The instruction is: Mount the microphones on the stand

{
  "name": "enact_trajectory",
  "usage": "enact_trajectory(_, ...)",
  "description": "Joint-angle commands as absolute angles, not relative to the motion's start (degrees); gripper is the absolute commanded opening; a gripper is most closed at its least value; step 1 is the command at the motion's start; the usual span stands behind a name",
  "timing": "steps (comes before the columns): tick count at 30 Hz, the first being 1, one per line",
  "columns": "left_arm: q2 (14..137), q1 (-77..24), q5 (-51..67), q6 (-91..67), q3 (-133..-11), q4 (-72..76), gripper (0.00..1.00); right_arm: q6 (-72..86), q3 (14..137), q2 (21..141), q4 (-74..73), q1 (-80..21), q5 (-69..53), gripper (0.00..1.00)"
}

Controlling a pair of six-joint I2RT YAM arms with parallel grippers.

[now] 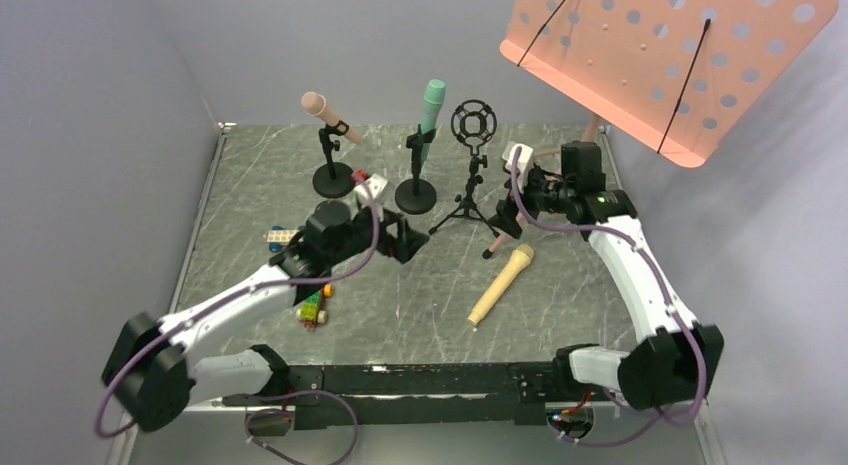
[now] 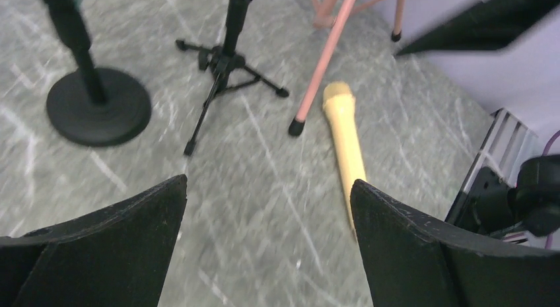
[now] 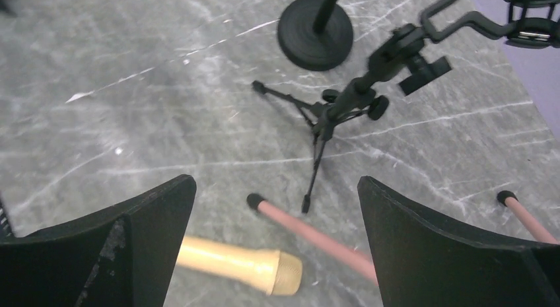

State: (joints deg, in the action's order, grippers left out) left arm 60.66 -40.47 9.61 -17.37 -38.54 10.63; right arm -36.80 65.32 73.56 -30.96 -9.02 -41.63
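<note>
Fingers [image 2: 105, 254] spread apart on my left gripper [image 2: 267, 188] and right gripper [image 3: 277, 188], nothing held. Yellow microphone [image 1: 502, 283] flat on table [image 1: 400, 305], beside tripod stand [image 1: 473, 172]. Pink microphone [image 1: 330, 115] and teal microphone [image 1: 431, 107] each tilted in round-base stands [image 1: 334, 180].

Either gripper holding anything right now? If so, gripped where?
Nothing held. The left gripper and right gripper both show open jaws, empty between; the yellow microphone lies loose on the table.

I see a grey stone-look tabletop [image 1: 420, 305], veined and matt; the pale yellow microphone [image 1: 503, 282] looks smooth satin plastic, and the fingers [image 2: 99, 254] of my left gripper [image 2: 267, 181] are rough, matt black
</note>
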Motion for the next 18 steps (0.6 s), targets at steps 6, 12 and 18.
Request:
enact_trajectory(6,86.0,-37.9,21.8,-22.6,-54.2,31.1,0.91,-47.4,56.9,61.2,-45.7,-6.0,-49.8,1.00)
enact_trajectory(12,96.0,-37.1,20.8,-19.5,-60.4,36.8,0.89,-46.2,56.4,61.7,-43.9,-5.6,-47.8,1.00)
enact_trajectory(18,103.2,-37.2,19.7,-16.7,-64.3,41.8,0.88,-43.6,55.3,61.3,-41.2,-5.6,-45.5,1.00)
